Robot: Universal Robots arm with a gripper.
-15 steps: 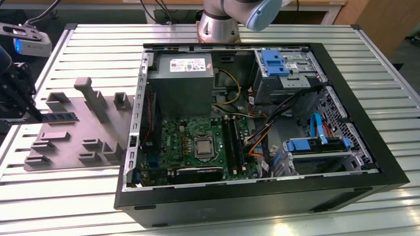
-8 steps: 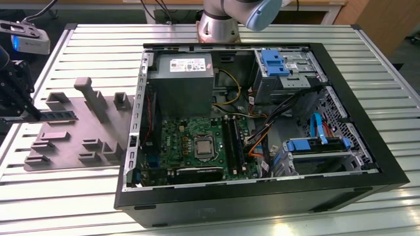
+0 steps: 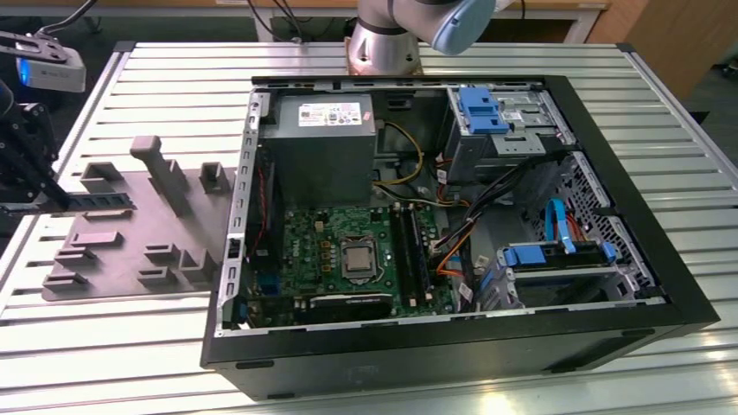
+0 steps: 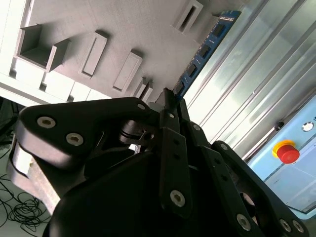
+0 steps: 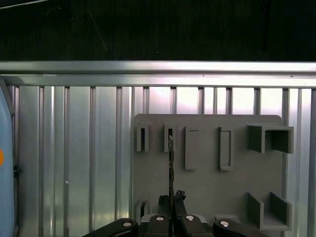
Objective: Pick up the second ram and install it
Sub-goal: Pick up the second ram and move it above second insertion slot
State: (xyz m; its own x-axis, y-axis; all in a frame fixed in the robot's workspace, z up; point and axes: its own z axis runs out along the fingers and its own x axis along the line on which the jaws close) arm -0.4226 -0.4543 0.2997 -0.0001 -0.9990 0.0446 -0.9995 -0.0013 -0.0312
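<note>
Clamping the second ram point(image 4: 205, 49), the gripper point(image 5: 171, 197) hovers at the grey tray point(image 5: 207, 187).

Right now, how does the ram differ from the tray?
The ram is a thin blue stick with black chips; the tray is a broad grey slab with raised blocks. The ram is held on edge in the gripper; the tray lies flat on the table. Both are outside the case, to the exterior view's left of it.

Tray point(image 3: 127, 229) beside case point(image 3: 438, 354), on table point(image 3: 104, 346)
</note>
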